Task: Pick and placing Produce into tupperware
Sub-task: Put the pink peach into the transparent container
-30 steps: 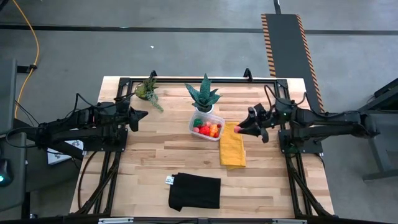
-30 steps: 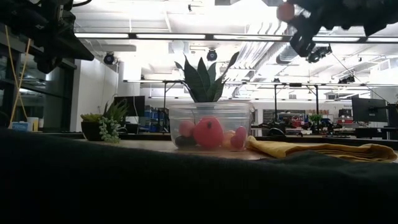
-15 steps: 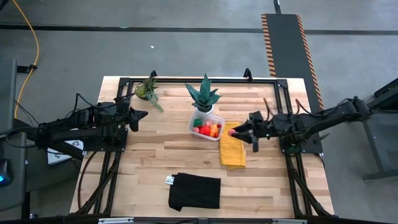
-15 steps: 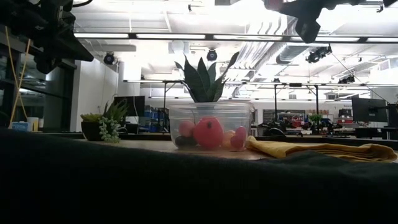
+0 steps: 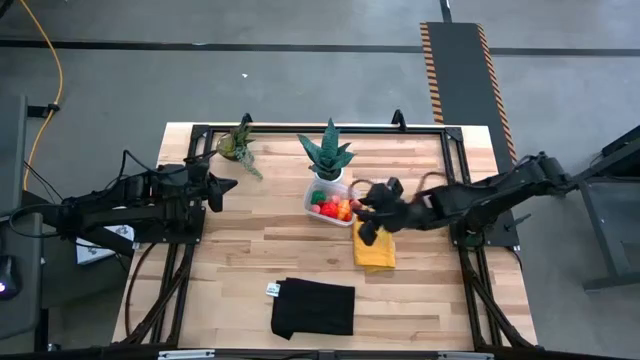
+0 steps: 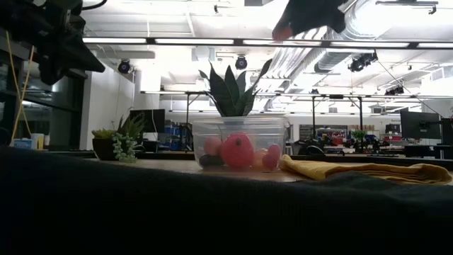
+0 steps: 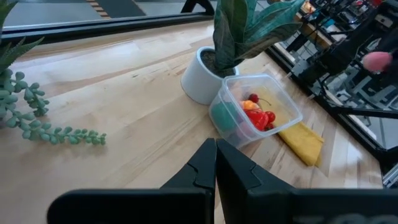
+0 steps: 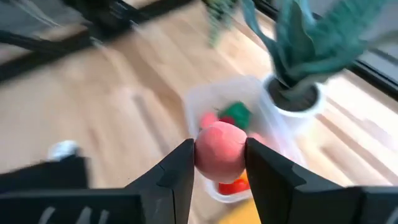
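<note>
One round pink toy fruit (image 8: 219,153) pinched in right gripper (image 8: 219,163) above small clear plastic tupperware box (image 5: 333,213); left gripper (image 7: 216,163) pressed together.

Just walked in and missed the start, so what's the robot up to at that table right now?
The right gripper is holding a round pink toy fruit above the clear plastic tupperware box, which already holds several red, orange and green toy produce pieces. The box sits beside a spiky green plant in a white pot and a folded yellow cloth. The left gripper waits shut at the table's left side.
</note>
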{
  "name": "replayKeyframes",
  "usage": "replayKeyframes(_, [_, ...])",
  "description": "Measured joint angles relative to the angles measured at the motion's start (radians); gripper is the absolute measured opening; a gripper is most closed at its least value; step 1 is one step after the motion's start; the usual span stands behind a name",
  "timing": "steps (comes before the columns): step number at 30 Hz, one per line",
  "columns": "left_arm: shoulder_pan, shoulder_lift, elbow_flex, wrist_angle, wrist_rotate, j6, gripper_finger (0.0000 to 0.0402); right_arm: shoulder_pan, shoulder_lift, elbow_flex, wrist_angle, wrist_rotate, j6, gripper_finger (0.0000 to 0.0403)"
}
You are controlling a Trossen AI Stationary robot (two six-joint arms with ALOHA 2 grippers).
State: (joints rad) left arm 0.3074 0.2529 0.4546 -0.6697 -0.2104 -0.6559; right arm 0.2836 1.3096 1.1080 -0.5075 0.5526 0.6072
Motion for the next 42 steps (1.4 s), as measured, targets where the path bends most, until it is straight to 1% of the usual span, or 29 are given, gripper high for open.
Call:
replayKeyframes(1, [0.000, 0.000, 0.000, -0.007, 0.000, 0.000, 0.0001, 0.000, 0.034, 0.025, -0.046, 0.021, 0.021, 0.0122])
replayKeyframes(3, [0.000, 0.000, 0.000, -0.027, 0.000, 0.005, 0.0001, 0.000, 0.090, 0.056, -0.082, 0.049, 0.055, 0.0122])
replayKeyframes(6, [0.000, 0.000, 0.000, -0.059, -0.001, 0.026, 0.0001, -0.002, 0.149, 0.070, -0.051, 0.076, 0.087, 0.0122])
replayKeyframes(9, [0.000, 0.000, 0.000, -0.083, -0.001, 0.046, 0.0001, -0.011, 0.196, 0.071, -0.052, 0.133, 0.200, 0.0122])
replayKeyframes(12, [0.000, 0.000, 0.000, -0.098, -0.001, 0.049, 0.0001, -0.032, 0.236, 0.071, -0.071, 0.146, 0.303, 0.0122])
replayKeyframes(14, [0.000, 0.000, 0.000, -0.097, -0.001, 0.049, 0.0001, -0.044, 0.263, 0.071, -0.066, 0.147, 0.337, 0.0122])
replayKeyframes(18, [0.000, 0.000, 0.000, -0.097, -0.001, 0.049, 0.0001, -0.057, 0.313, 0.071, -0.044, 0.146, 0.369, 0.0122])
replayKeyframes(27, [0.000, 0.000, 0.000, -0.096, -0.001, 0.049, 0.0001, -0.102, 0.395, 0.070, -0.032, 0.130, 0.519, 0.0122])
replayKeyframes(31, [0.000, 0.000, 0.000, -0.096, -0.001, 0.049, 0.0001, -0.125, 0.407, 0.070, -0.018, 0.091, 0.514, 0.0122])
replayKeyframes(36, [0.000, 0.000, 0.000, -0.095, -0.001, 0.049, 0.0001, -0.153, 0.407, 0.070, -0.016, 0.075, 0.513, 0.0122])
replayKeyframes(40, [0.000, 0.000, 0.000, -0.095, -0.001, 0.049, 0.0001, -0.177, 0.407, 0.070, 0.001, 0.013, 0.498, 0.0136])
replayKeyframes(42, [0.000, 0.000, 0.000, -0.095, 0.000, 0.049, 0.0001, -0.182, 0.407, 0.070, 0.007, -0.003, 0.487, 0.0146])
